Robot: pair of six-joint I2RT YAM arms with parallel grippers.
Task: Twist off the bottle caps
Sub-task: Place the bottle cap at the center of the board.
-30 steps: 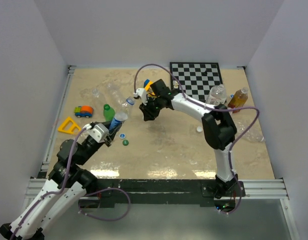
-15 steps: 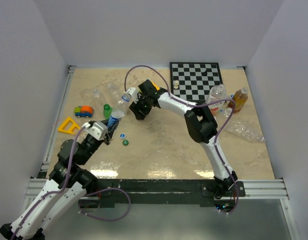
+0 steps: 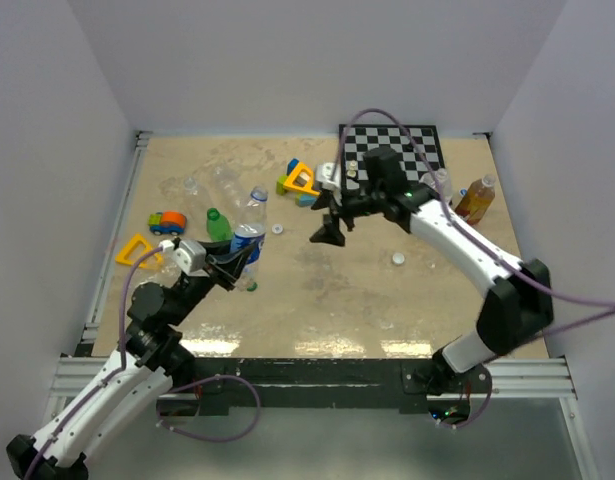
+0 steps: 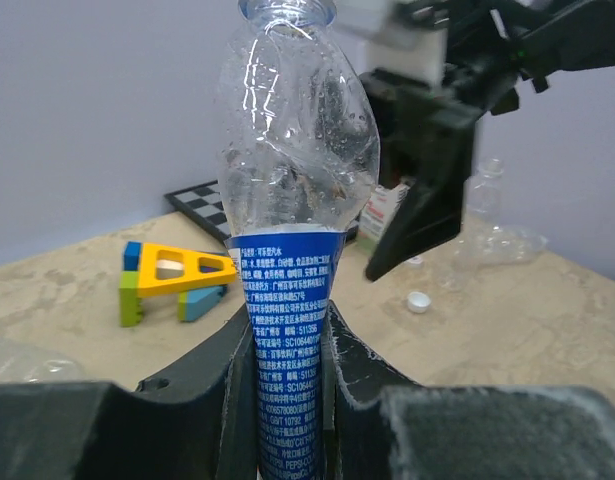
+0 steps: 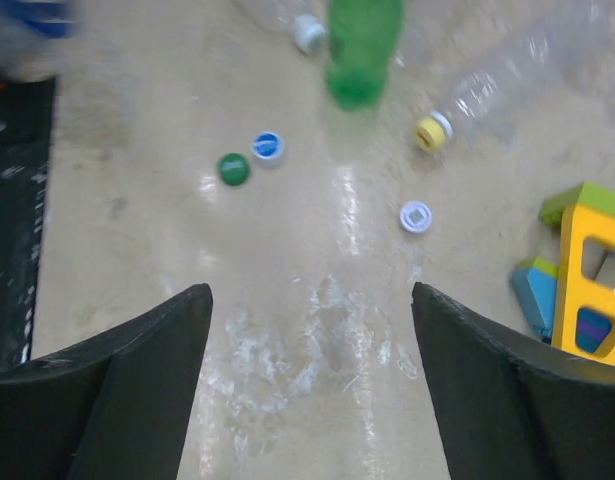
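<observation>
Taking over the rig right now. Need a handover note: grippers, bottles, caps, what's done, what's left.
Left gripper: shut on the blue-labelled clear bottle, which it holds upright; the neck looks capless.
Right gripper: open and empty, over the table, apart from that bottle.
Done, loose on the table: green cap, blue cap, white cap, second white cap.
Left: lying clear bottle with its yellow cap on, another lying bottle with a white top, amber bottle by the chessboard.
Green bottle: cannot tell whether it is capped.
</observation>
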